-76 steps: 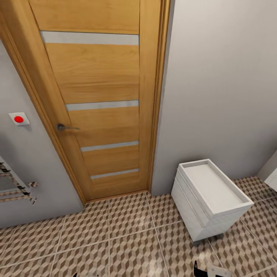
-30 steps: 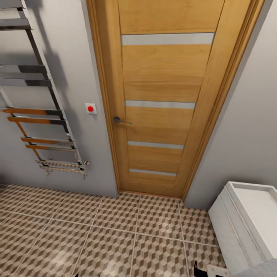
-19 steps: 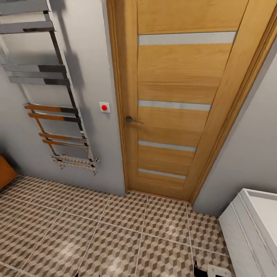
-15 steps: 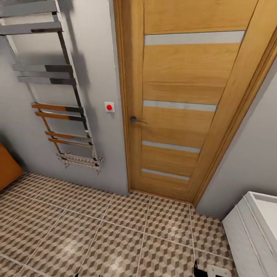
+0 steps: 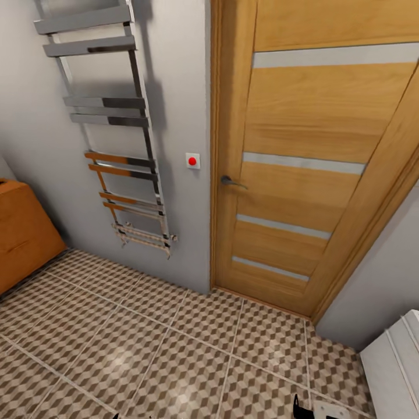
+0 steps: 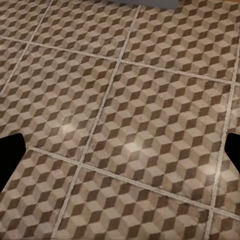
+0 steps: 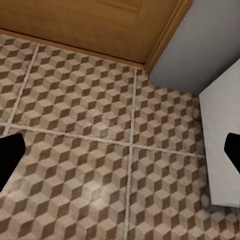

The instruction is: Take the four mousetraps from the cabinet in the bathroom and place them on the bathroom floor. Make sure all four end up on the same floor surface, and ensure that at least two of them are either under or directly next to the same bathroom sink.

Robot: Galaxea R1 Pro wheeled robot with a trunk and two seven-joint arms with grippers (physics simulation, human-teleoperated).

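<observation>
No mousetraps and no sink are in view. The orange-brown wooden cabinet [image 5: 23,233] shows a corner at the far left of the head view, standing against the grey wall. The cube-patterned bathroom floor [image 5: 145,349] spreads across the lower half of that view. In the left wrist view my left gripper [image 6: 120,160] is open over bare tiles, its dark fingertips [image 6: 10,155] at the picture's two sides. My right gripper [image 7: 120,155] is open too, above tiles near the door's foot, with nothing between its fingers.
A closed wooden door [image 5: 302,163] with a lever handle [image 5: 231,182] faces me. A chrome towel rail [image 5: 116,134] and a red button [image 5: 192,160] are on the wall to its left. The small white drawer unit [image 5: 396,372] on casters stands at the lower right.
The camera has swung left: the door and white drawer unit slid toward the right of the picture, and the towel rail, then the orange cabinet, came into view. Both grippers stay open.
</observation>
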